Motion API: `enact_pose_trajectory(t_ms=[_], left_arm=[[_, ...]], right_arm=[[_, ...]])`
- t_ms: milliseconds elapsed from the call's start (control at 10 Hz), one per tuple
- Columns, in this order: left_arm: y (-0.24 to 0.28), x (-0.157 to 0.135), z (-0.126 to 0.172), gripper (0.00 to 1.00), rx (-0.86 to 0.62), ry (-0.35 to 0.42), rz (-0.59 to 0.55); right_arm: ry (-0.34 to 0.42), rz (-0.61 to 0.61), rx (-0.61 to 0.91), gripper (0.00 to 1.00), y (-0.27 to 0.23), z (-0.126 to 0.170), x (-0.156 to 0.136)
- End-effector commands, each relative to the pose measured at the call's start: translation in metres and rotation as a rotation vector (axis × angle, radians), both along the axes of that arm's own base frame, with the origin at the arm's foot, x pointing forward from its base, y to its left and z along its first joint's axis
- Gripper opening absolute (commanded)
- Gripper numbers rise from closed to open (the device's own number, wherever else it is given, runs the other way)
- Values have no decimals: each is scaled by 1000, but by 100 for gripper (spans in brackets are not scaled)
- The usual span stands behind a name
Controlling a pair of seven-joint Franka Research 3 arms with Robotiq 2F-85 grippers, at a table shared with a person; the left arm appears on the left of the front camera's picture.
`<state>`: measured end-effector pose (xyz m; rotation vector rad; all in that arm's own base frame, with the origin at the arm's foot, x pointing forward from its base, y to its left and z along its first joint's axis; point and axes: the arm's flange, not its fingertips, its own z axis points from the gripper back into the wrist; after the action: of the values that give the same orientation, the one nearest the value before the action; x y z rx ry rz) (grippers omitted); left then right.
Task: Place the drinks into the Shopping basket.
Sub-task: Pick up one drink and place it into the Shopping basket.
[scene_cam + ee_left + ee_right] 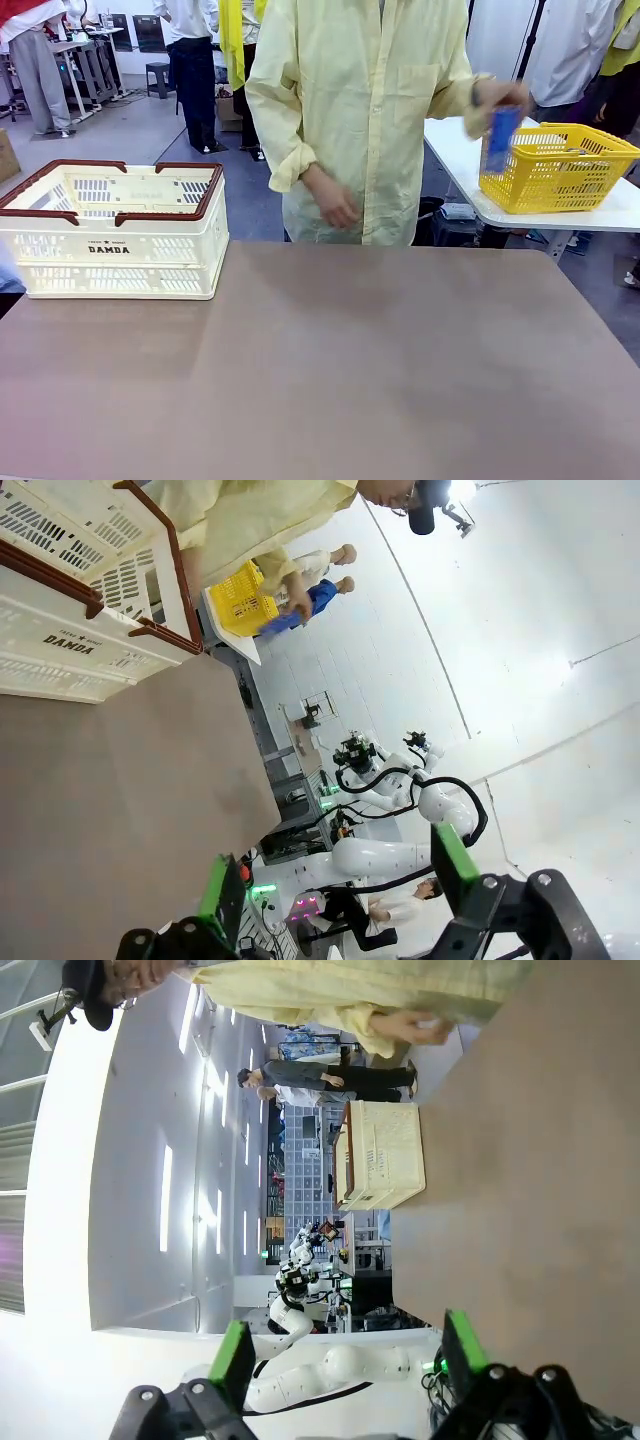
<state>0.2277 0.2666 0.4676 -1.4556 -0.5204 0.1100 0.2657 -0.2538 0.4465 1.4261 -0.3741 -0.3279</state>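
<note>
The left gripper (pixel 338 875) and right gripper (pixel 346 1352) hung open, empty. A person's hand (pixel 500 98) held a blue drink can (pixel 502 138) by the yellow mesh basket (pixel 560 175). The DAMDA Shopping basket (pixel 110 262) sat on the table (pixel 350 380), far left.

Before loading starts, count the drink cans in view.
1: a blue can in the person's hand, by the yellow basket. More may lie hidden inside it.

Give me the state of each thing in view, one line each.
Shopping basket: upright on the table, top open.
blue drink can: held in the person's hand by the yellow basket.
yellow basket: upright on the white side table.
left gripper: open, empty.
right gripper: open, empty.
</note>
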Motion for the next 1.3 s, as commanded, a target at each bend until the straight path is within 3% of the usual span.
enact_pose_trajectory(t_ms=[0,1200], left_arm=[[0,-2,3,100,-10,-9,-3],[0,-2,3,100,-10,-9,-3]], right_arm=[[5,2,10,100,-2,5,0],[5,2,10,100,-2,5,0]])
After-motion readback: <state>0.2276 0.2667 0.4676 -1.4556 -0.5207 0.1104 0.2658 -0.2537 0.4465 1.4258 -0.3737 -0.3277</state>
